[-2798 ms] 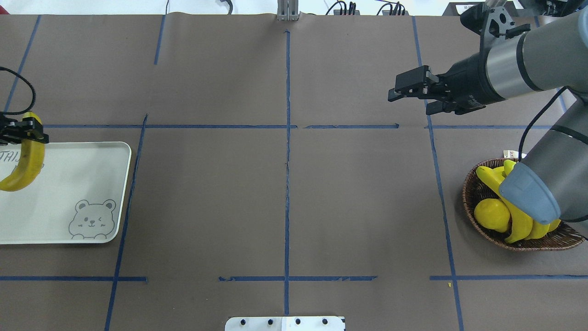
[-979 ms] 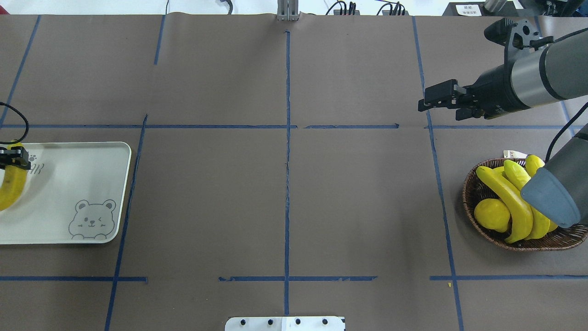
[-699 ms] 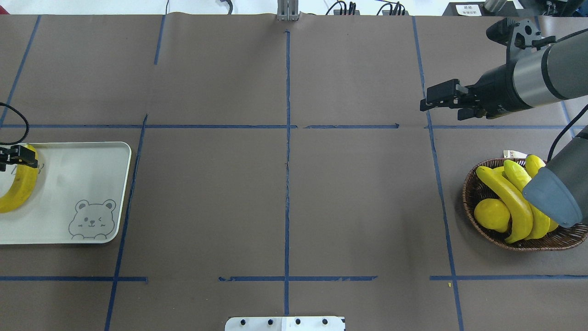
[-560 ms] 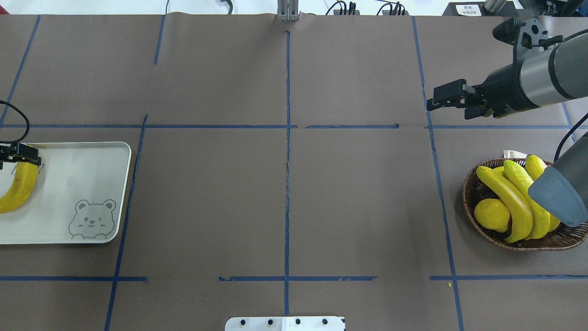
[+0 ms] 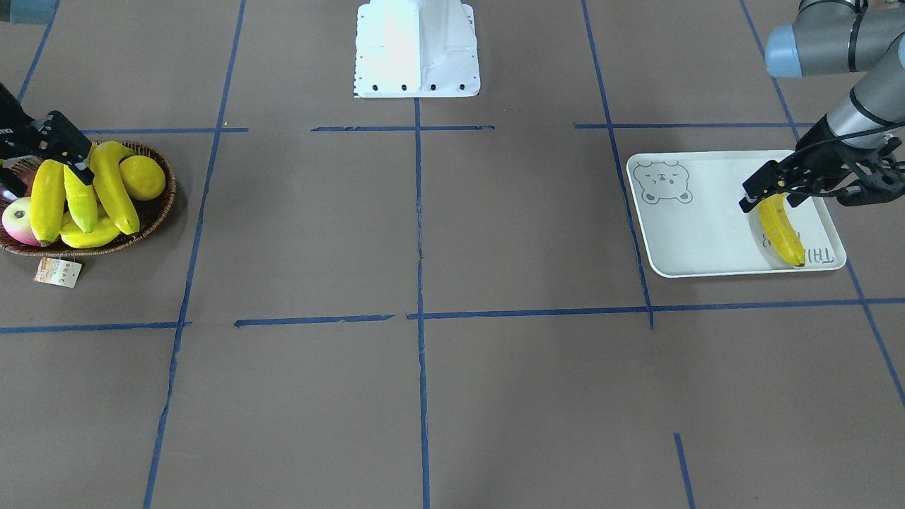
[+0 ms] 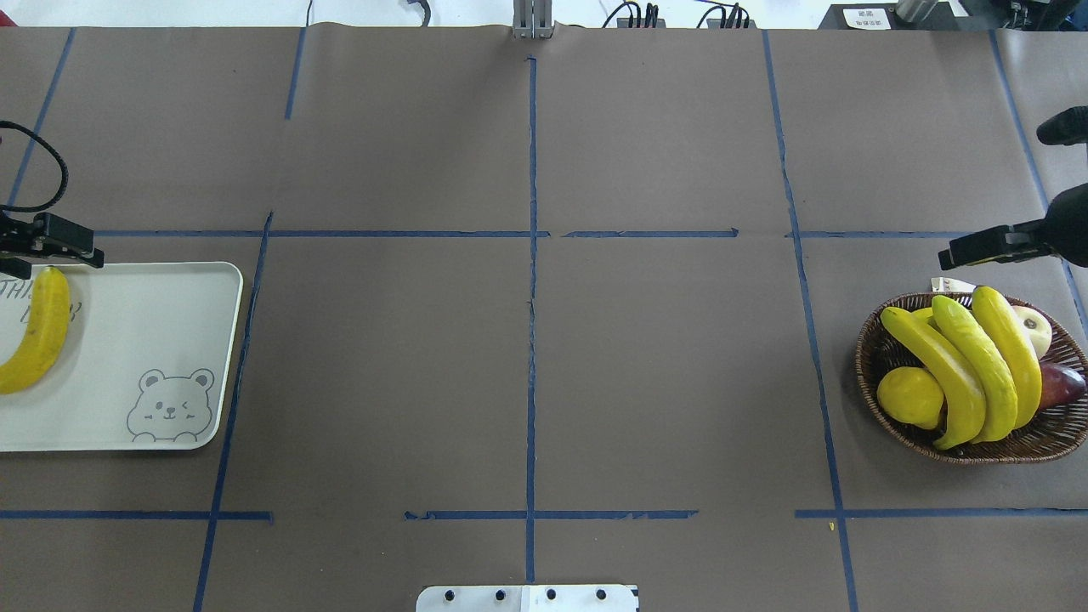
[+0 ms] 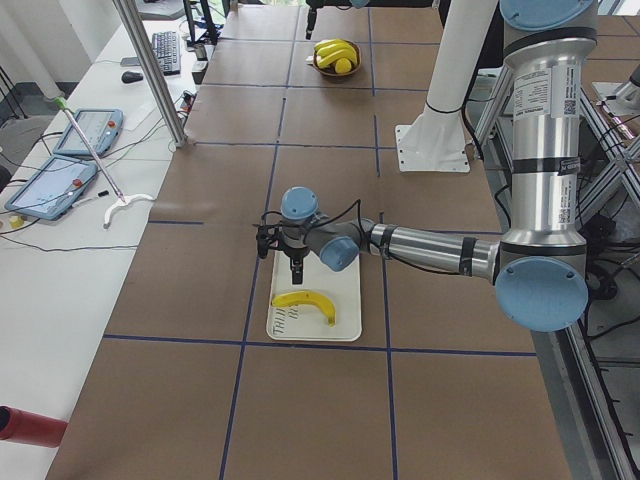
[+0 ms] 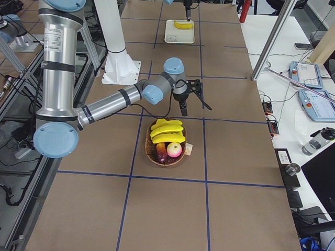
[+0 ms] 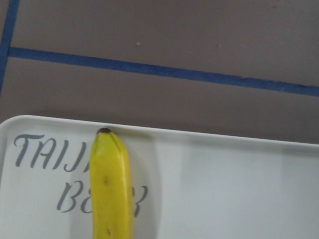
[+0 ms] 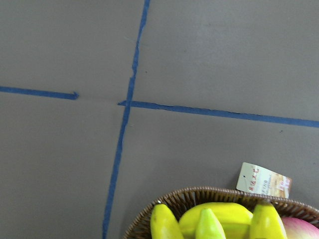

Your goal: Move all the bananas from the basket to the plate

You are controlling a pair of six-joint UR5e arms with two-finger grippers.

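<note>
One deep yellow banana (image 6: 34, 336) lies free on the white bear-print plate (image 6: 153, 340), also seen from the front (image 5: 781, 230) and in the left wrist view (image 9: 110, 189). My left gripper (image 6: 47, 255) hovers open just above the banana's far tip (image 5: 767, 198). Three bananas (image 6: 977, 365) lie side by side on top of a fourth in the wicker basket (image 6: 867, 357). My right gripper (image 6: 956, 255) is open and empty above the basket's far rim (image 5: 79, 161). The right wrist view shows the banana tips (image 10: 209, 224) and the rim (image 10: 184, 195).
The basket also holds a round lemon (image 6: 909, 395), a pale apple (image 6: 1033, 323) and a dark red fruit (image 6: 1058, 382). Its paper tag (image 6: 948, 285) lies on the table by the far rim. The robot base (image 5: 417, 49) stands mid-table at the near edge.
My left gripper set the banana down on the plate, let go and drew back off it. My right arm swung right toward the basket's far rim, uncovering the basket.
</note>
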